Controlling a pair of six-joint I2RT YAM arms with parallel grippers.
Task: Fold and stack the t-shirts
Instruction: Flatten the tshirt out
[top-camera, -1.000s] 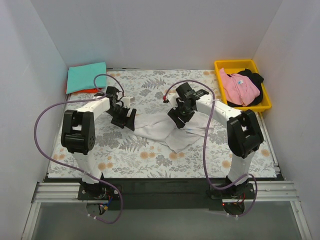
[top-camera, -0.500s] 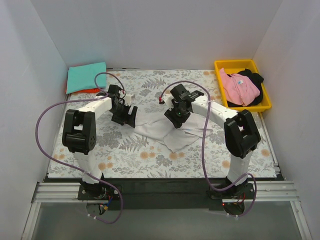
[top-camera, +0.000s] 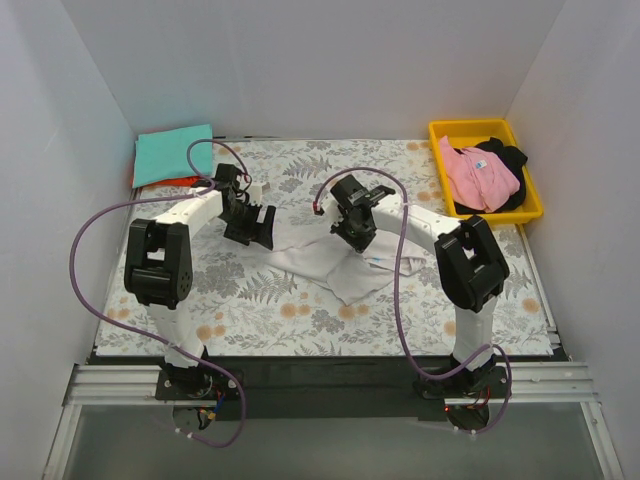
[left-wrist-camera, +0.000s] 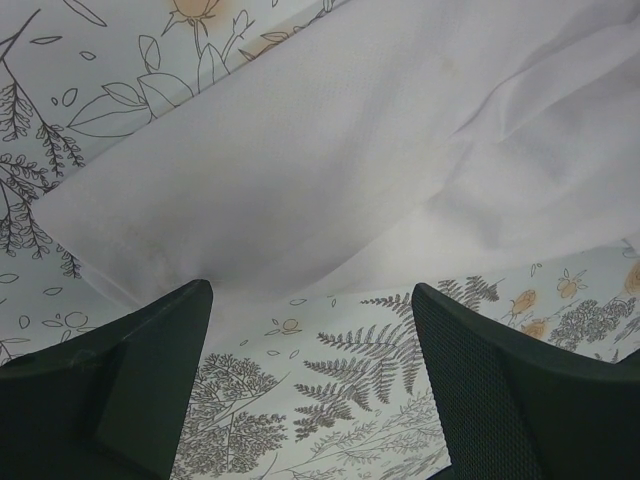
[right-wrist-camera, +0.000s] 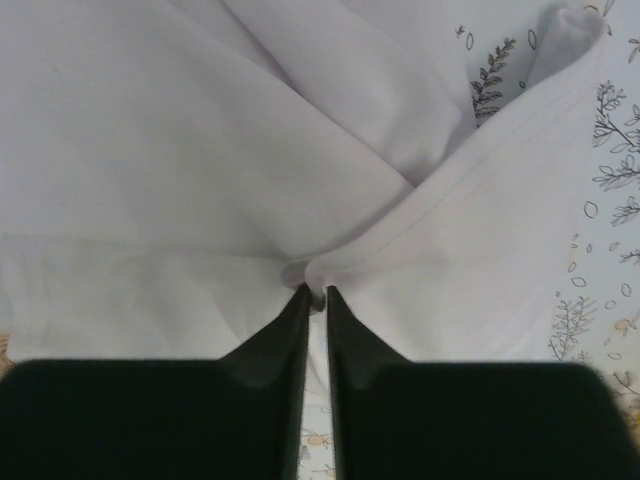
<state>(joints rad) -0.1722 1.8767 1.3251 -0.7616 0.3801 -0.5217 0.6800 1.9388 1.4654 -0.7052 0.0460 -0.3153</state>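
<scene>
Top external view is showing the white t-shirt (top-camera: 335, 265) lying crumpled in the middle of the floral table cloth (top-camera: 250, 300), between the two arms. The left gripper (top-camera: 252, 228) is hovering at the shirt's left edge and the right gripper (top-camera: 352, 228) is sitting on its upper middle. A folded teal t-shirt (top-camera: 173, 155) is resting at the far left corner with an orange t-shirt (top-camera: 160, 181) peeking out from under it. The pink t-shirt (top-camera: 480, 175) and black t-shirt (top-camera: 512, 158) are waiting in the yellow bin (top-camera: 470, 127) at the far right.

Left wrist view is showing that gripper's fingers (left-wrist-camera: 140, 390) spread wide with nothing between them. The shirt's edge is lying just ahead of the tips, over the print.

Right wrist view is showing the fingers (right-wrist-camera: 285, 330) squeezed nearly together, pinching a hemmed fold of the white shirt right at the tips.

My read: they're working on flattening this one before any folding, so the task is looking maybe two shirts in, with two more sitting in the bin. To do it well, I'm thinking the left should be going down onto that edge and grabbing a single layer near a corner, not a bunch. Then both should be pulling apart gently so the cloth is spreading flat. The right pinch is looking shallow, so yanking hard is probably going to slip it out.
</scene>
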